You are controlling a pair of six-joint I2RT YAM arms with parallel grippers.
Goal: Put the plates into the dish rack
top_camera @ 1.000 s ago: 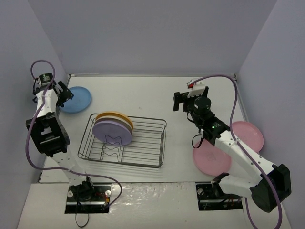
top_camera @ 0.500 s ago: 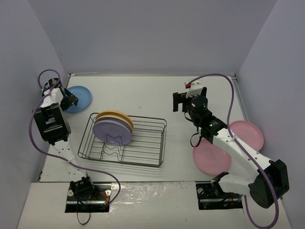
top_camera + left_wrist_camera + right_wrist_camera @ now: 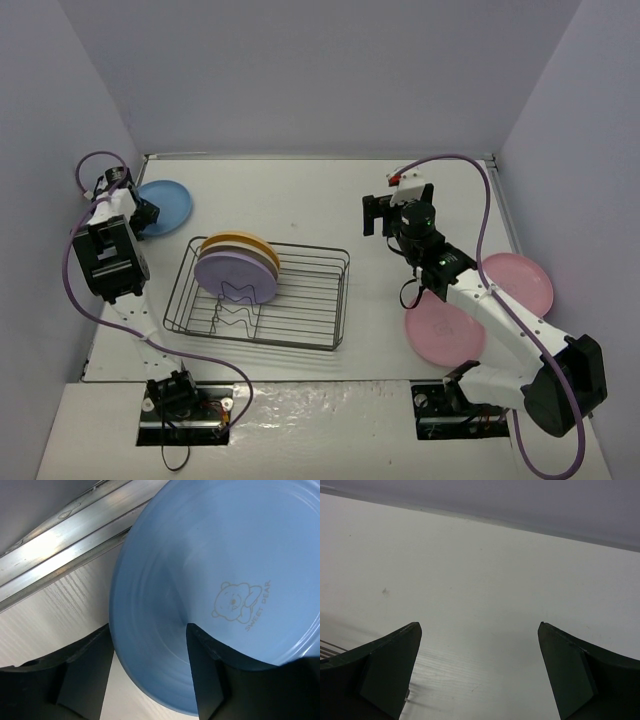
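Note:
The blue plate lies flat at the table's far left; in the left wrist view it shows a bear mark. My left gripper is open and straddles the plate's near-left rim, one finger over the plate and one finger outside it. The wire dish rack holds a purple plate and a yellow-orange plate upright at its left end. Two pink plates lie at the right. My right gripper is open and empty above bare table.
A metal rail and the left wall run close behind the blue plate. The rack's right part has bare wire slots. The right arm reaches over the nearer pink plate.
My left gripper has moved down to the blue plate's rim. The right gripper has shifted only slightly.

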